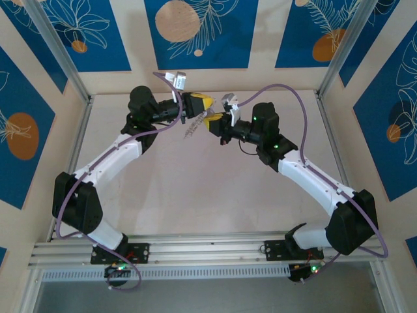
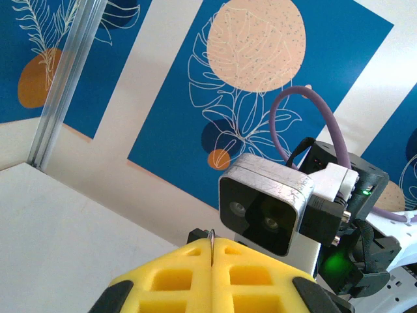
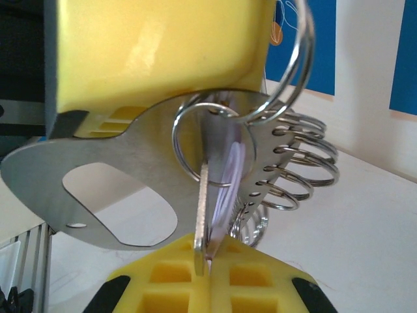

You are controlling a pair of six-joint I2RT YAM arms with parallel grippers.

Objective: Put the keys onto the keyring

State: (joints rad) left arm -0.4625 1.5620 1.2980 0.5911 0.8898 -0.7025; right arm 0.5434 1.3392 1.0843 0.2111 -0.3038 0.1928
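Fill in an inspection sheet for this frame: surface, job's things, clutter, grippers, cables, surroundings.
Surface: pale table, no marks seen.
Job's things: keyring, a flat grey piece with a row of wire rings; key, lilac head; both held in the air, threaded or not cannot tell.
Clutter: nothing seen.
Grippers: left gripper shut on the keyring; right gripper shut on the key.
Cables: purple cables loop from both wrists.
Surroundings: blue leaf-print panels, aluminium frame.

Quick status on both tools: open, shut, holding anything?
Left tool: closed, gripping the keyring.
Right tool: closed, pinching the key.
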